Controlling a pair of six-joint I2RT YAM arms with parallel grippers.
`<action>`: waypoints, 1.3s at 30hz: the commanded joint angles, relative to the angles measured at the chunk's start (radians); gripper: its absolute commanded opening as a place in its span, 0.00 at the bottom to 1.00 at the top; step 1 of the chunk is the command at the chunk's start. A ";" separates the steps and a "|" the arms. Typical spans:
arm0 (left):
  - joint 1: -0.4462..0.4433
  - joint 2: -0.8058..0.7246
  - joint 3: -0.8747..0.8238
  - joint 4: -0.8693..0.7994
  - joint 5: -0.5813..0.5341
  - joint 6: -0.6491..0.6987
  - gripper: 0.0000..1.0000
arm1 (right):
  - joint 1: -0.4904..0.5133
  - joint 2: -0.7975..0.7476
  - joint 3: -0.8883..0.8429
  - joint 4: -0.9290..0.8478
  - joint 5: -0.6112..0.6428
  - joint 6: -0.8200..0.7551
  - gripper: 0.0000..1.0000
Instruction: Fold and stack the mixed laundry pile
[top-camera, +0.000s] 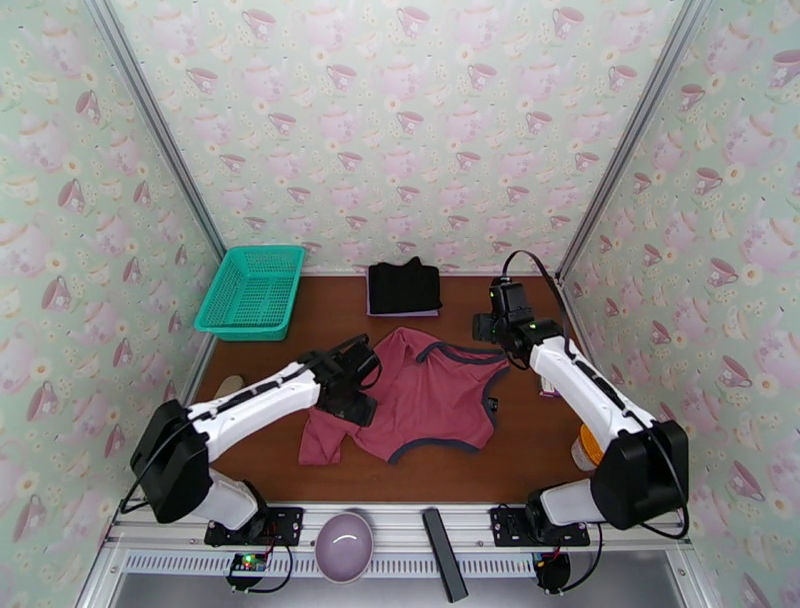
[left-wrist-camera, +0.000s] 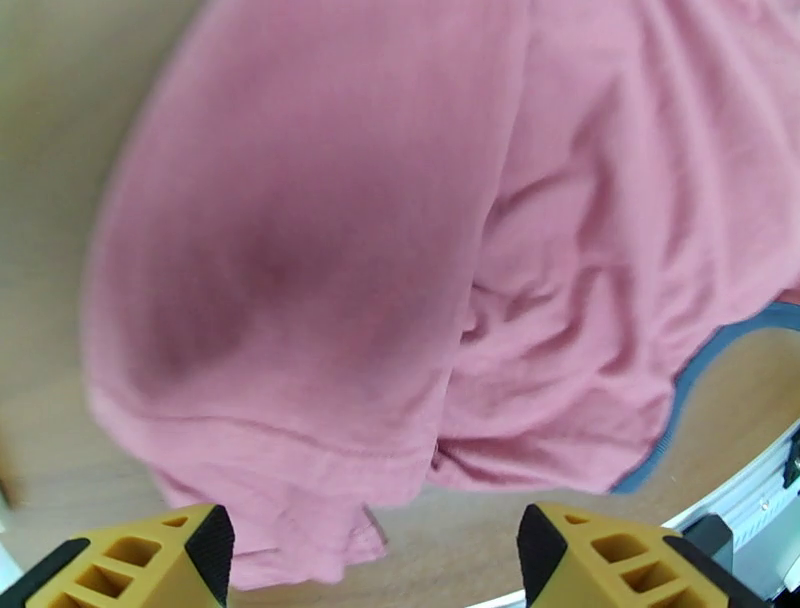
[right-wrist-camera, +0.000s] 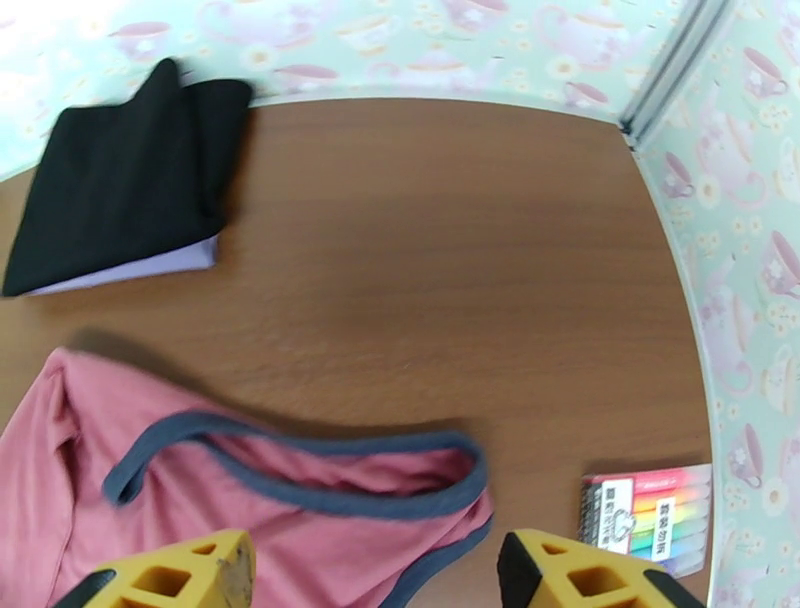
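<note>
Laundry lies in two places on your table (top-camera: 300, 345). Toward twelve o'clock in the top view, the black garment (top-camera: 404, 286) sits folded on the lavender cloth (right-wrist-camera: 150, 268), whose pale edge peeks out beneath it. The dusty-red top (top-camera: 430, 395) is spread, rumpled, at the table's middle, with navy trim showing along its neck and hem. Your left gripper (left-wrist-camera: 375, 545) hovers at the top's nine o'clock side, over a bunched fold. Its jaws stand wide apart with nothing between them, though the wrist picture is blurred and you cannot tell whether the tips touch cloth. Your right gripper (right-wrist-camera: 375, 570) hangs at the top's two o'clock corner, above a navy-edged opening, jaws apart and empty. A teal basket (top-camera: 252, 290) stands at ten o'clock, and a pack of highlighters (right-wrist-camera: 645, 518) lies by the wall at three o'clock
</note>
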 joint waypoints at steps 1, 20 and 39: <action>-0.017 0.037 -0.015 0.083 0.021 -0.049 0.79 | 0.008 -0.062 -0.029 -0.041 -0.028 0.028 0.69; -0.097 0.081 -0.080 0.126 -0.095 -0.120 0.44 | 0.010 -0.117 -0.043 -0.064 -0.040 0.037 0.69; -0.123 0.136 -0.124 0.138 -0.184 -0.141 0.21 | 0.010 -0.153 -0.048 -0.077 -0.035 0.037 0.69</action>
